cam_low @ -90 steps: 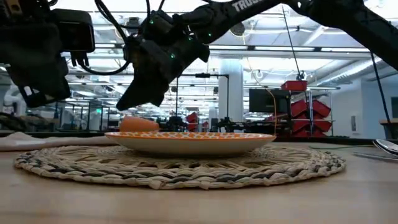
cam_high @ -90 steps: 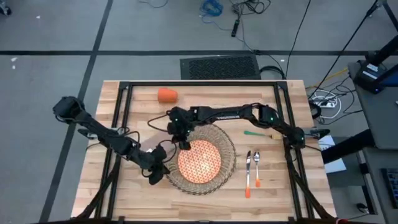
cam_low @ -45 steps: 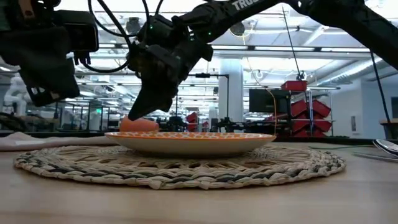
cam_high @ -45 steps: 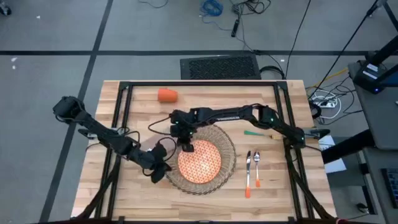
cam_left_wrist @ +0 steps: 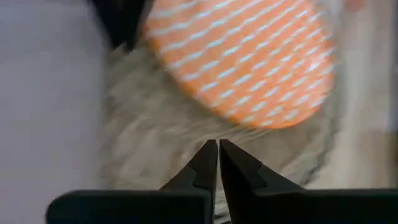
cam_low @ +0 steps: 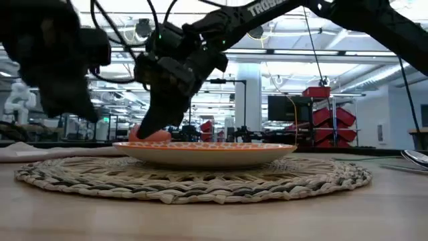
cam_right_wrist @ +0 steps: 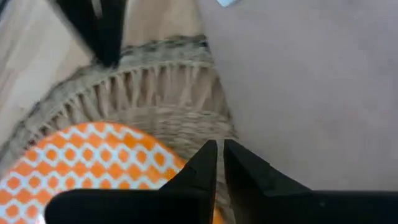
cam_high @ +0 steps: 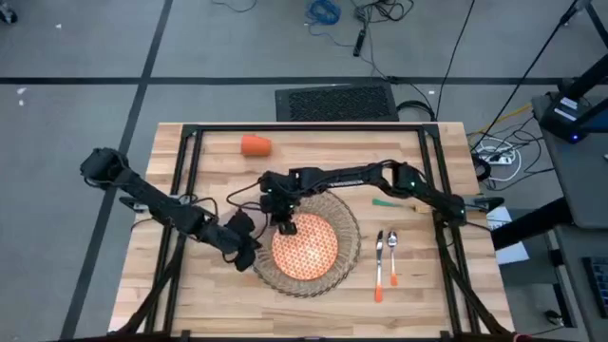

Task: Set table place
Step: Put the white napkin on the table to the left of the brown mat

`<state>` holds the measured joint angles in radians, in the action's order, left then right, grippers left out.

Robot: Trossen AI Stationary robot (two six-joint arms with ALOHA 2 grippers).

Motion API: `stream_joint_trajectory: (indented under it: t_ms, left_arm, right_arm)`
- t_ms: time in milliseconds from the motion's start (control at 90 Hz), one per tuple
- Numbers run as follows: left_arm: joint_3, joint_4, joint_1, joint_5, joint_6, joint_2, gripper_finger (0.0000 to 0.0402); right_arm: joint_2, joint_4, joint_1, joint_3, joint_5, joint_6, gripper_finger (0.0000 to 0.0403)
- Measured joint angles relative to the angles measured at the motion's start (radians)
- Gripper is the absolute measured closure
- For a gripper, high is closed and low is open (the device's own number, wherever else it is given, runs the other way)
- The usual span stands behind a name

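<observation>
An orange-patterned plate (cam_high: 306, 245) lies on the round woven placemat (cam_high: 348, 233) in the middle of the table (cam_high: 418, 294). A pale napkin (cam_right_wrist: 298, 74) lies at the placemat's left side and shows in the low view as a napkin (cam_low: 20, 152) flat on the table. My right gripper (cam_high: 285, 228) is shut, its tips down at the plate's far left rim (cam_right_wrist: 186, 163). My left gripper (cam_high: 249, 249) is shut and hangs above the placemat's left edge (cam_left_wrist: 155, 155), touching nothing. An orange cup (cam_high: 255, 144) lies on its side near the far edge. My right gripper (cam_right_wrist: 217, 146) slants down from the far side with shut fingers, and its tips (cam_low: 142, 134) stand right at the plate's far left rim. I cannot tell whether they touch the rim.
A green-handled piece of cutlery (cam_high: 394, 202) lies right of the placemat. A spoon (cam_high: 391, 255) and another piece with an orange handle (cam_high: 379, 271) lie side by side nearer the front. Both arms crowd the placemat's left side.
My right gripper has come down toward the plate's far left rim, its fingers staying shut. My left gripper has moved from the placemat's near left edge toward the far edge, close to the right gripper. The plate and placemat have stayed where they were.
</observation>
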<state>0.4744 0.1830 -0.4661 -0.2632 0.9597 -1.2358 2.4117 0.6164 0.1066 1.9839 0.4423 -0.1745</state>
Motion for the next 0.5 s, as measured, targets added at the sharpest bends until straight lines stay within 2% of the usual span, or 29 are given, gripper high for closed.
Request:
stream_joint_trajectory:
  t_ms: [100,233,500]
  left_arm:
    - [0.000,0.073,0.002,-0.007,0.031,0.000,0.0398]
    - [0.000,0.060,-0.004,0.019,0.051,0.000,0.0398]
    - [0.000,0.096,-0.004,0.000,0.029,0.000,0.0398]
  right_arm:
    - [0.014,0.017,0.013,0.000,0.000,-0.002,0.0385]
    - [0.023,0.044,0.020,0.000,-0.005,-0.020,0.0385]
    - [0.004,0.083,0.025,0.000,-0.054,-0.032,0.0385]
